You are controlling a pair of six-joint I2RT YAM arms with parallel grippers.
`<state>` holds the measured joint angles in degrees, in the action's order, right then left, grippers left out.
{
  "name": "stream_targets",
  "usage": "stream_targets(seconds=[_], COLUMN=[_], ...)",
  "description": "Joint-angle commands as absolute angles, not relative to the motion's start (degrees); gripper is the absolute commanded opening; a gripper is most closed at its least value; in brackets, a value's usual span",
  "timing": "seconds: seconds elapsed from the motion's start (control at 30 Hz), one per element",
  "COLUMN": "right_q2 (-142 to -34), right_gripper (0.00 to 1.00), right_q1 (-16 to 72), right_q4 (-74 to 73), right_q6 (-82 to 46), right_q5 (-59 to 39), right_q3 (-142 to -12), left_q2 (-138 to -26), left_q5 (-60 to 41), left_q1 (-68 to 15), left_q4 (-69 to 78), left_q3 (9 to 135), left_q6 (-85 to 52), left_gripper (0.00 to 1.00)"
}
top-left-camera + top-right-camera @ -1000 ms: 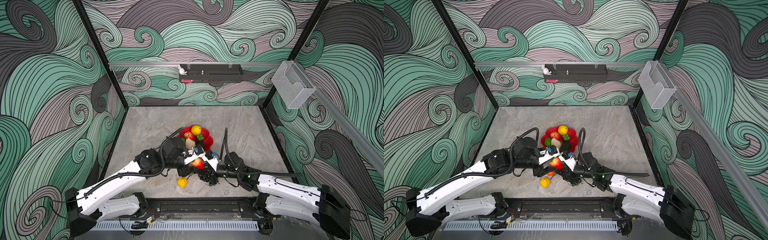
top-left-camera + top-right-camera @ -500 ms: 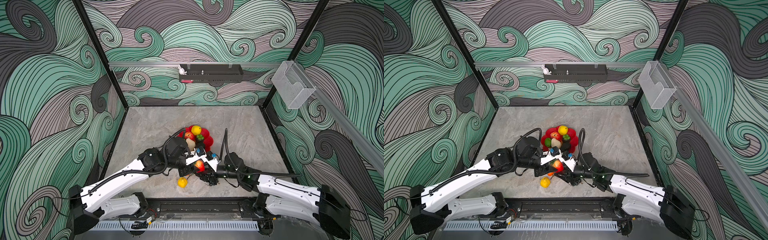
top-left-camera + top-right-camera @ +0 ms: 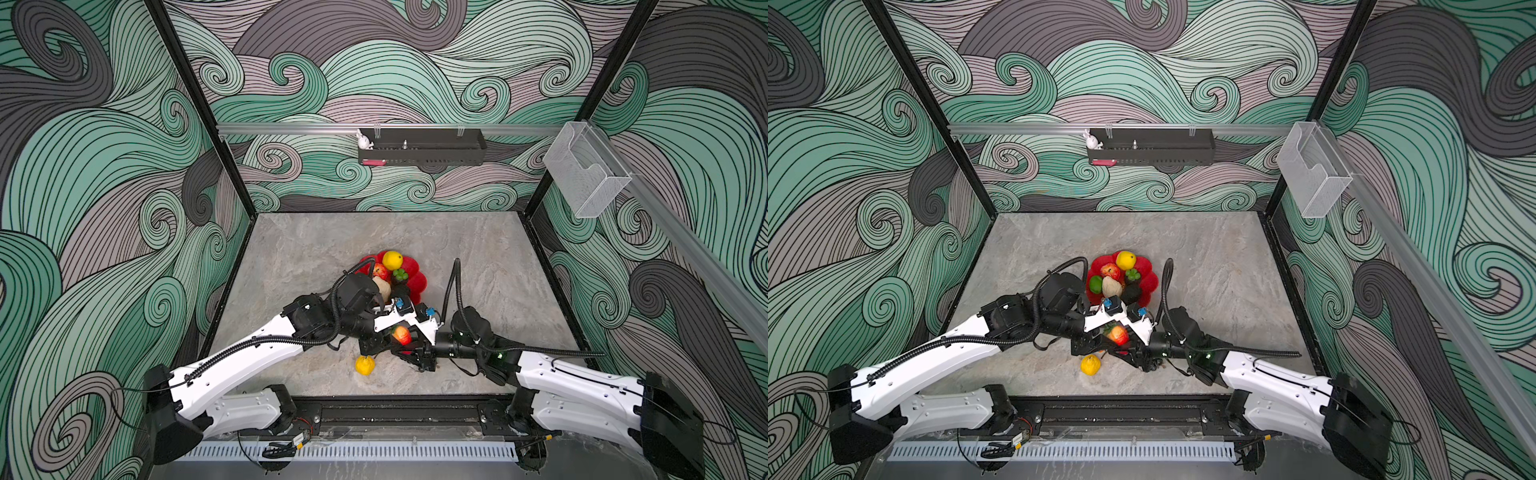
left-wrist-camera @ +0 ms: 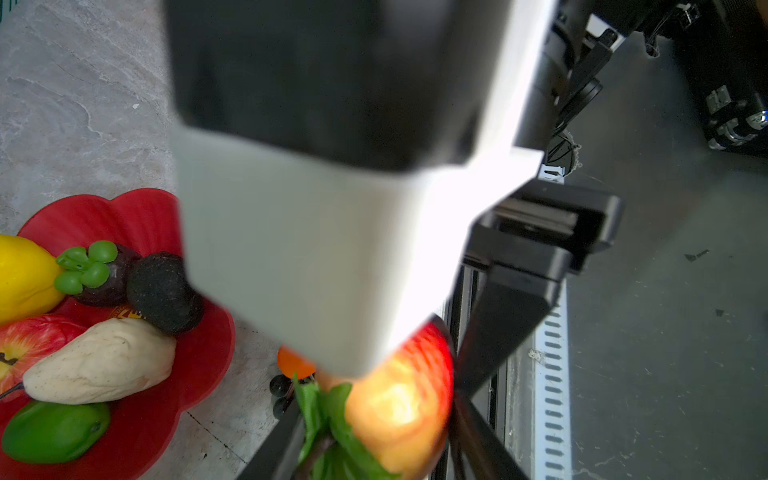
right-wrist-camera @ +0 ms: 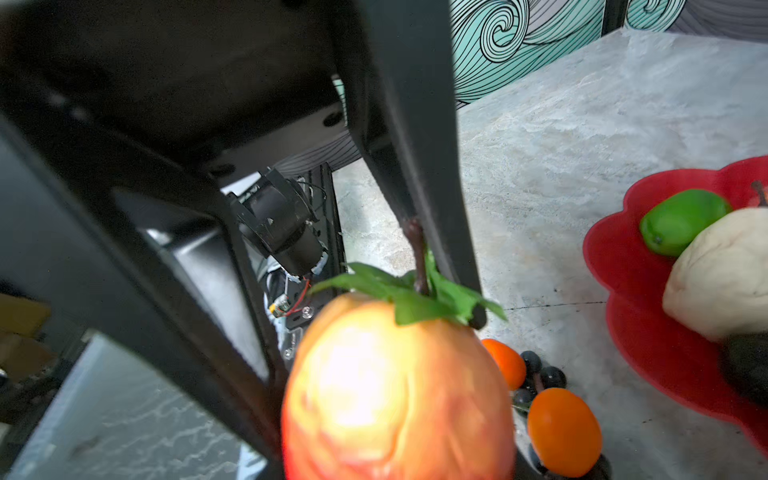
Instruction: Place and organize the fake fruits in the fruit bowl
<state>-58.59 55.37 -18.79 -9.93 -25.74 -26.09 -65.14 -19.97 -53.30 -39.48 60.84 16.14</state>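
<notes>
Three wave-patterned walls (image 3: 374, 83) enclose the grey tabletop (image 3: 316, 249).

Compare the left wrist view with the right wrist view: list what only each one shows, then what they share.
Only the left wrist view: the yellow lemon and the green-capped mangosteen. Only the right wrist view: both orange fruits; the left wrist view shows just one. Both: the peach with leaves, the red fruit bowl, the green lime, the cream fruit, the dark grapes.

One bowl (image 3: 1150, 283), eleven fruits (image 3: 1125, 260)
</notes>
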Motion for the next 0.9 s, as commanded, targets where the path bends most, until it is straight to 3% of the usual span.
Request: stream_targets(seconds=[0.0,0.3,0.47,0.57,0.73,0.87], right_q2=[-58.2,-57.5,-56.1,-55.7,-56.0,-56.6], right_gripper=[0.30,0.27,0.27,0.27,0.27,0.27], right_q1=[54.9,54.9,54.9,55.0,55.8,56.5], right_q4=[-22.8,-21.8,-19.4,-20.8,-22.6,-22.2], right_q6=[-10.3,-9.7,-6.3,-4.7,-3.0,-2.2], right_q5=[-23.9,-22.4,-20.8,-21.1,-20.2,-19.1], right_q3=[-26.1,-25.2,-24.3,-23.3,-22.9,-23.0], left_q2=[-65.2,-61.6,-56.7,-57.4,-61.7,-63.7], left_q5=[-24.4,-20.1,-18.2,-18.8,-20.9,-23.4], left_q1=[-53.7,-53.4,-50.6,-49.5,-48.4,-48.2], left_q4=[-42.9,-41.3,-37.4,-37.9,-40.7,-41.3], left_q3=[62.3,62.7,61.6,62.8,65.9,67.0], left_q6=[16.7,13.8,9.9,9.1,7.5,6.6], left_gripper=[0.55,0.78,0.81,0.71,0.42,0.33])
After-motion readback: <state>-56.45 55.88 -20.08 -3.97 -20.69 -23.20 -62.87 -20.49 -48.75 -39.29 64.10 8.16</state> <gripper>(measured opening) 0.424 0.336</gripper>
